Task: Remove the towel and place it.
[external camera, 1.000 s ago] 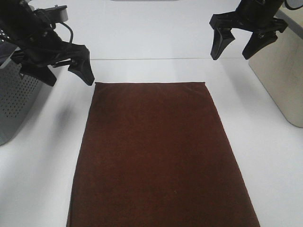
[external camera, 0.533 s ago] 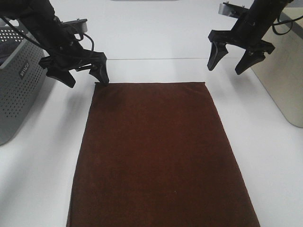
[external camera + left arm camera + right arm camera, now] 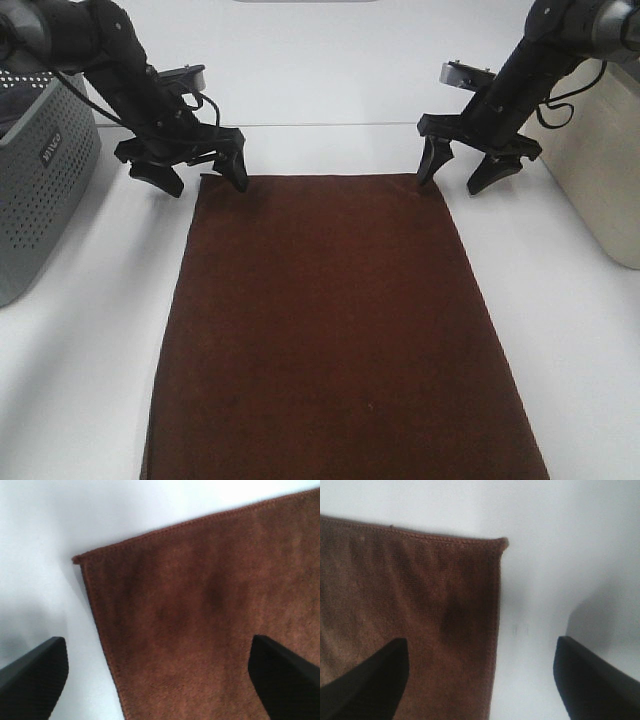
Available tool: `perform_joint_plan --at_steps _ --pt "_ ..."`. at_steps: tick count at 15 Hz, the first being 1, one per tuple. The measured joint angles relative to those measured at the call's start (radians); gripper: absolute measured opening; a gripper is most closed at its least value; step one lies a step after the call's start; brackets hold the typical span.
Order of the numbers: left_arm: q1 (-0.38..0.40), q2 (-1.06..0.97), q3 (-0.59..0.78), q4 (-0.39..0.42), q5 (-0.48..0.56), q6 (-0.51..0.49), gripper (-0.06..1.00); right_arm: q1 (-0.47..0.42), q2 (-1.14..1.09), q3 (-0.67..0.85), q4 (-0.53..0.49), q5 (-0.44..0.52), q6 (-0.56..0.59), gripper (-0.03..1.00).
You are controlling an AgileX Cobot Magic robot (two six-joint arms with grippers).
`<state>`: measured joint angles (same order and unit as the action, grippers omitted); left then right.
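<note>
Towel (image 3: 340, 330) flat; left claw (image 3: 208, 187) and right claw (image 3: 450, 185) wide apart astride far corners

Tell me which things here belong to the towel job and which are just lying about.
Job: towel; left gripper and right gripper, both open at its far corners.
Lying about: grey basket; beige container.

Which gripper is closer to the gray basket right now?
Left. The left gripper hangs open at the towel's far left corner, a short way from the gray basket. The right gripper is at the far right corner, across the towel's whole width.
</note>
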<state>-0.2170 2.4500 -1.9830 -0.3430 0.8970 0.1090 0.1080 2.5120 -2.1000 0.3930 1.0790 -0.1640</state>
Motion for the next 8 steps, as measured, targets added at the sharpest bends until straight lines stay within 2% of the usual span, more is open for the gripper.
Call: perform_joint_plan --at_steps 8 --pt "0.0 0.036 -0.017 -0.033 0.006 0.0 0.9 0.0 0.034 -0.019 0.022 0.004 -0.008 0.76"
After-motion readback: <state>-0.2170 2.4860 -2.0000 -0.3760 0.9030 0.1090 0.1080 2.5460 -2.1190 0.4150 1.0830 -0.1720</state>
